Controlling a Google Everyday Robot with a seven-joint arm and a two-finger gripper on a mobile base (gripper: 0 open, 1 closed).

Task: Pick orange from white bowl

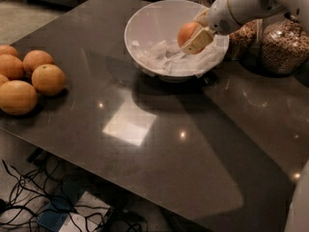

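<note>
Surface: dark glossy table is carrying the white bowl at its far side, with nut jars just beside it.
Gripper: gripper is reaching into the bowl from the right, clamping the orange.
Orange: sitting between the fingers, inside the rim, seemingly just above crumpled paper.
Progress: grasp is looking done; raising the fruit clear of the rim is remaining.
Aside: loose oranges are lying well apart, left.
</note>
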